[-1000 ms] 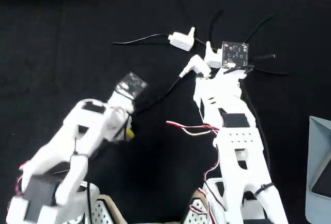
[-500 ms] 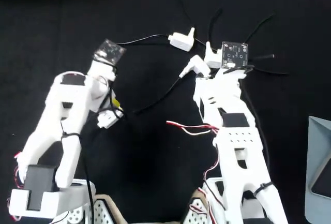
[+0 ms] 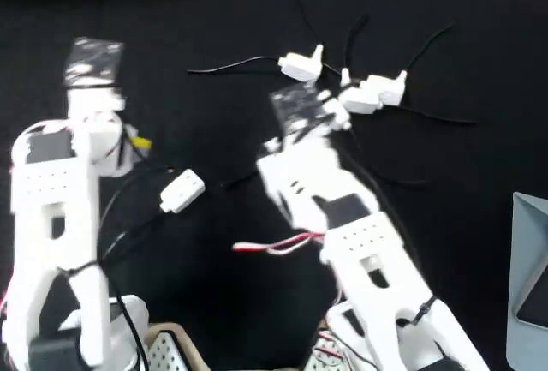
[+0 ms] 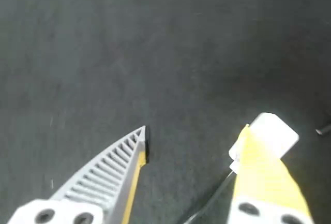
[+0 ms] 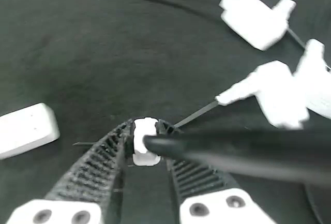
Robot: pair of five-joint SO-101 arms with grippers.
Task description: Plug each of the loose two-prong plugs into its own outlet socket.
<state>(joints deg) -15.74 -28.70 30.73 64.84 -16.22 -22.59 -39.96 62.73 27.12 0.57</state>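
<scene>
Right wrist view: ribbed black right jaws pinch a small rounded white plug [image 5: 145,142], near the smooth blocky socket [image 5: 26,130] on the black cloth bench [image 5: 77,53]. A black cable [image 5: 248,149] crosses them. The left jaws, ribbed grey and yellow, gape empty near that socket.

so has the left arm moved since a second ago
Yes. In the high view the left arm has swung to the left, away from the white plug near the far middle of the table, which stayed put.
</scene>
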